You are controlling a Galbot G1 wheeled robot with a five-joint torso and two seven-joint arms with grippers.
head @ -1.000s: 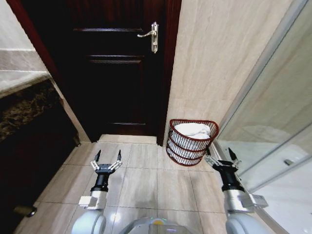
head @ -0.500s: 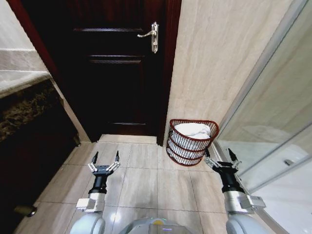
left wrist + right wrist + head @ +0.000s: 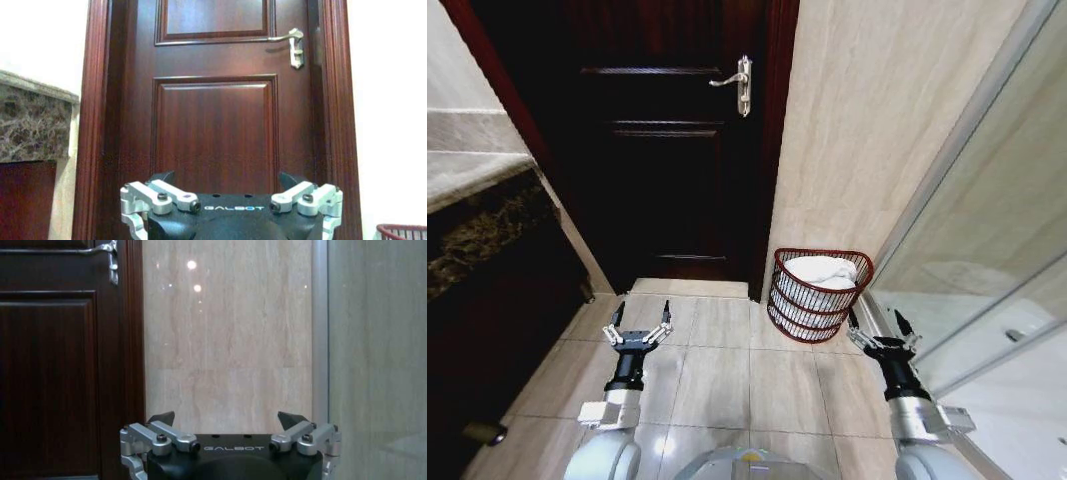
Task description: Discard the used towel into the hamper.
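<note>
The hamper (image 3: 820, 297), a small round red-brown basket of open slats, stands on the tiled floor against the wall beside the door. A white towel (image 3: 819, 268) lies bunched inside it. My left gripper (image 3: 638, 322) hovers open and empty over the floor tiles, well to the left of the hamper. My right gripper (image 3: 877, 326) hangs open and empty just right of the hamper and nearer to me. The left wrist view has the left gripper (image 3: 227, 180) facing the door, with the hamper's rim (image 3: 403, 231) at the corner. The right gripper (image 3: 227, 417) faces the beige wall.
A dark wooden door (image 3: 667, 150) with a metal handle (image 3: 739, 82) is shut straight ahead. A marble-topped counter (image 3: 477, 215) runs along the left. A glass shower partition (image 3: 987, 270) lines the right. Beige floor tiles (image 3: 727, 370) lie open between the arms.
The head view has shifted slightly. My left arm has risen a little and my right has sunk a little, fingers staying open. The towel rests unmoved in the hamper.
</note>
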